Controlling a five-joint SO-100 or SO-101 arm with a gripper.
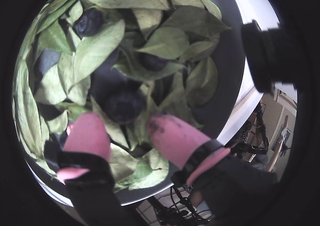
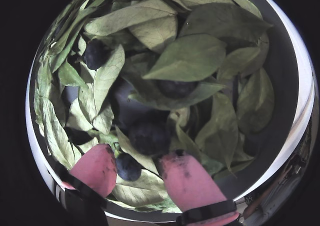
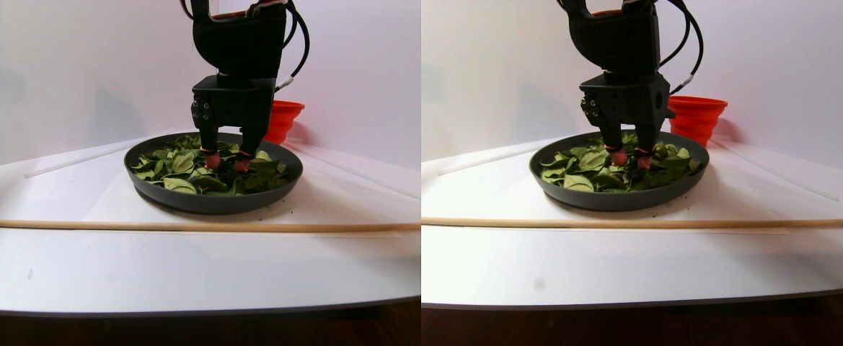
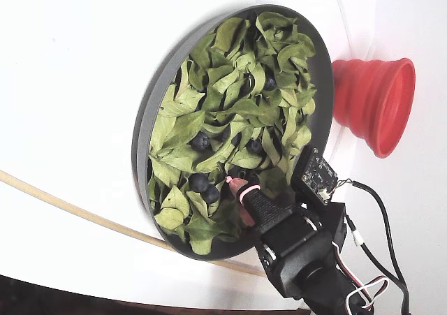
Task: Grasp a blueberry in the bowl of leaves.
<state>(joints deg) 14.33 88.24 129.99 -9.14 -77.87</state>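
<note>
The dark-grey bowl [image 4: 140, 154] is filled with light-green leaves [image 4: 237, 63], and several dark blueberries lie among them. My gripper [image 1: 124, 123] is open, its pink fingertips [image 1: 87, 131] lowered into the leaves near the bowl's rim. In a wrist view a blueberry [image 1: 124, 105] lies just ahead of the gap between the fingers. In a wrist view a small blueberry [image 2: 128, 167] sits between the fingers of my gripper [image 2: 136, 157], close to the left one, with a larger blueberry [image 2: 149, 136] just beyond. Nothing is gripped. Other berries [image 4: 200, 142] lie further in.
A red ribbed cup [image 4: 374, 102] stands just outside the bowl, behind it in the stereo pair view [image 3: 280, 119]. A thin wooden stick [image 3: 176, 225] lies across the white table in front of the bowl [image 3: 212, 202].
</note>
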